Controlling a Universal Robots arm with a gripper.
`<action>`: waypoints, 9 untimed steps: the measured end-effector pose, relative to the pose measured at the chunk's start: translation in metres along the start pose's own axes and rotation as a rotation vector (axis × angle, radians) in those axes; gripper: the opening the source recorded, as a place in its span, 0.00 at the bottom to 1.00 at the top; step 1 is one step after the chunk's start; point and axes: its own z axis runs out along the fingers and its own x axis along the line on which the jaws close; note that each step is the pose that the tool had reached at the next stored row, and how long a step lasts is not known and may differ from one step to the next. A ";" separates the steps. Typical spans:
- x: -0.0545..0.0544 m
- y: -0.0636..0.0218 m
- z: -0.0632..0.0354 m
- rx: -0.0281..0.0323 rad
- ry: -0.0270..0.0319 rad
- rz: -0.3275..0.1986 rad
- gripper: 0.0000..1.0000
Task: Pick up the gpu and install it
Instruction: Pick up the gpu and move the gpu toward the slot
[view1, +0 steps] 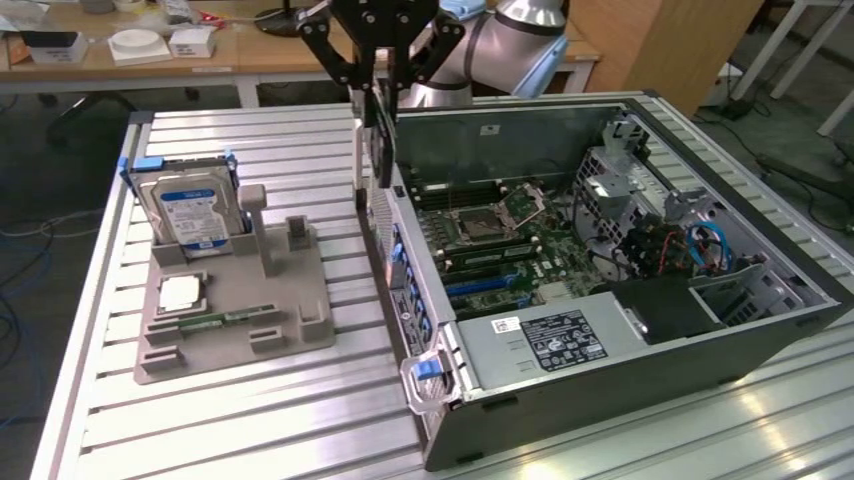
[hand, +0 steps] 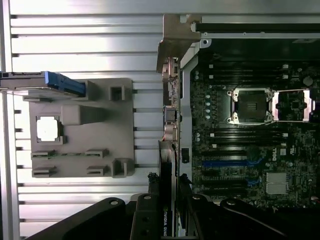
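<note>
The gpu, a thin dark card with a grey metal end bracket, hangs upright and edge-on from my gripper, which is shut on its upper edge. It hovers above the rear wall of the open computer case, over the wall's end farthest from the case's blue latch. In the wrist view the gpu runs straight away between the black fingers of my gripper, its bracket at the far end. The motherboard with its blue expansion slot lies just beside the card.
A grey fixture on the slatted table holds a blue-labelled hard drive, a processor chip and a green memory stick. The case's blue latch sticks out near the table front. Desks stand behind.
</note>
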 end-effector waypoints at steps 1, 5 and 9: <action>-0.003 0.0000 -0.0001 0.0001 0.0013 0.000 0.26; -0.014 0.0001 -0.0003 0.0003 0.0065 0.000 0.26; -0.025 0.0002 -0.0005 0.0003 0.0118 0.000 0.26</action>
